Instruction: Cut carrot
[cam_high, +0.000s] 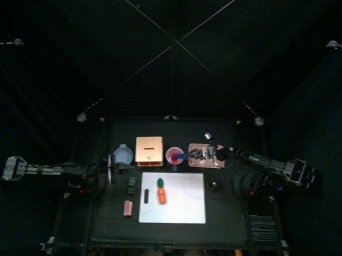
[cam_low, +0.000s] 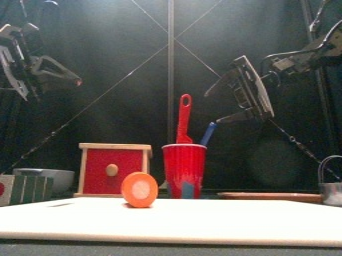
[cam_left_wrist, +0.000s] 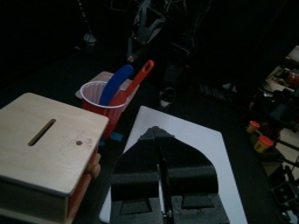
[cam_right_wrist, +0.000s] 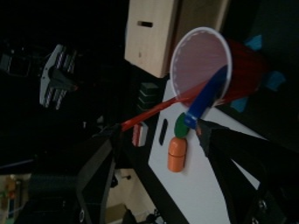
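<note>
While the carrot lies on the white board near its left edge — green tip toward the table's back edge — the right gripper hangs wide open and empty near the red cup; the left gripper is closed, holding nothing.

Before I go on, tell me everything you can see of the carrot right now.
The carrot is a short orange-red tapered stick with a green tip at one end; it looks like smooth plastic. It lies flat and whole on the white board, toward the board's left part in the top view, green end pointing to the back of the table. The front view shows its round orange end face. Only the board touches it; neither gripper is on it.
</note>
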